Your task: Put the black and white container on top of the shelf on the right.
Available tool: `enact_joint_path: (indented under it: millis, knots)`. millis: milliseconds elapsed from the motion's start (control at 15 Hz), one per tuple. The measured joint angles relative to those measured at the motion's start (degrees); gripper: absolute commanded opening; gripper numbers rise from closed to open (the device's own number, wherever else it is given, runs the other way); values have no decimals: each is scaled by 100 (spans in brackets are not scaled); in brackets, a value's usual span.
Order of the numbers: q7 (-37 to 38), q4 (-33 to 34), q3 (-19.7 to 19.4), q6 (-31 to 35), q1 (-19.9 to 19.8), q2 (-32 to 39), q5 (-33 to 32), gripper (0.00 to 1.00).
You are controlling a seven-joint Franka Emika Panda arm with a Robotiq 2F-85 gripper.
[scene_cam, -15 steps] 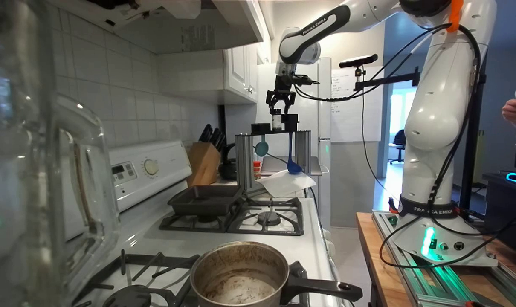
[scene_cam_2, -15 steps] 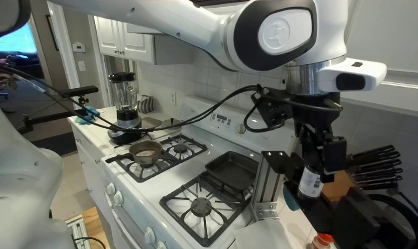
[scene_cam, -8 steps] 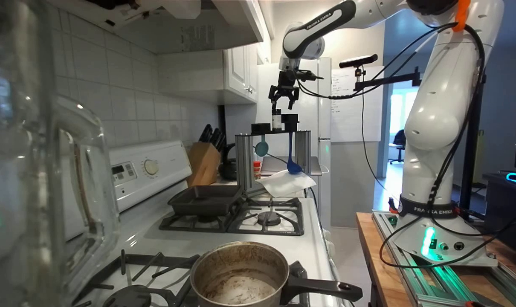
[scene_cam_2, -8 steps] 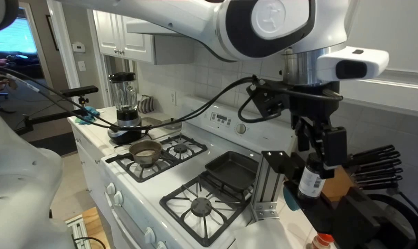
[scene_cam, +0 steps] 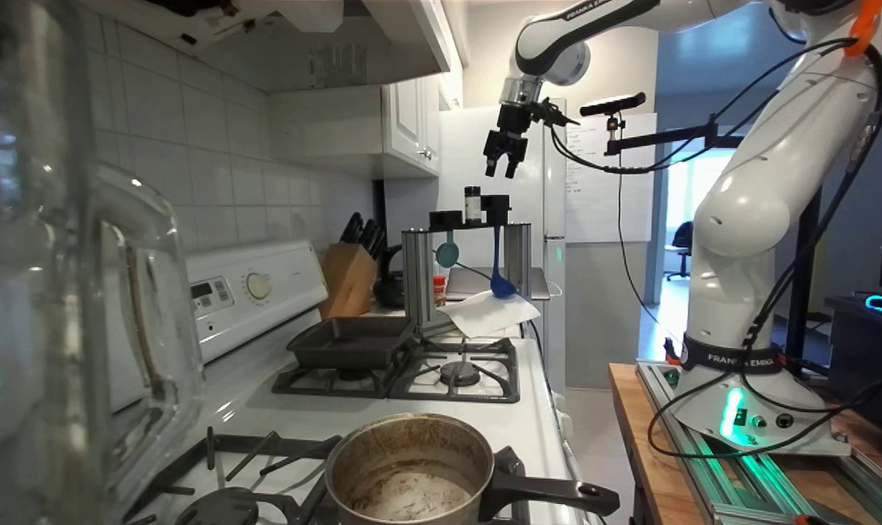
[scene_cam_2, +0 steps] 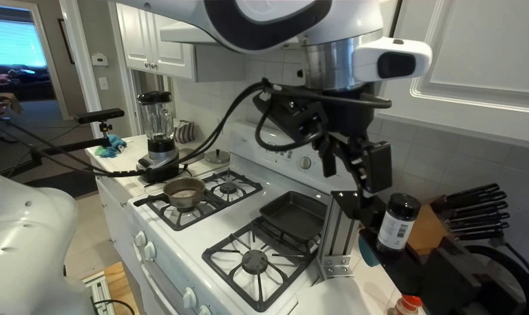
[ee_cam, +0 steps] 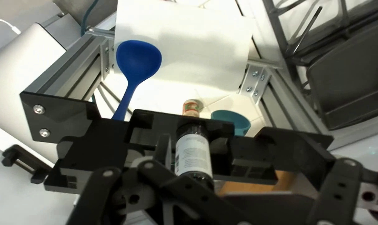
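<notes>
Below gripper (scene_cam: 500, 173): container (scene_cam: 472, 205), upright, apart from the fingers (scene_cam_2: 378, 168), offset to the side away from arm base (scene_cam: 765, 397).
Gripper: fingers parted, gap visible in both exterior views, holding nothing; above shelf (scene_cam: 418, 273).
Shelf: lower than gripper; container stands on its top board, between two black blocks (scene_cam: 497, 209).
Ladle (ee_cam: 138, 59): blue, lower than gripper and container, handle reaching up to shelf top.
Wrist view: container partly hidden by gripper linkage.
</notes>
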Motion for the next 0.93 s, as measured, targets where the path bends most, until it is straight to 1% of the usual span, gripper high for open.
enact_joint_path:
  millis: [133, 267, 533, 733, 800, 933]
  knots:
    - [-311, -494, 34, -64, 120, -516, 0, 100]
    - [-397, -1085, 137, -76, 239, -1048, 0, 100]
    - [-286, -2313, 486, -46, 494, -1928, 4, 100]
    - [-48, -3105, 739, 168, 700, -2312, 11, 100]
    - [47, -3237, 835, 264, 777, -2350, 11, 100]
    - [183, -3166, 965, 284, 896, -2323, 13, 100]
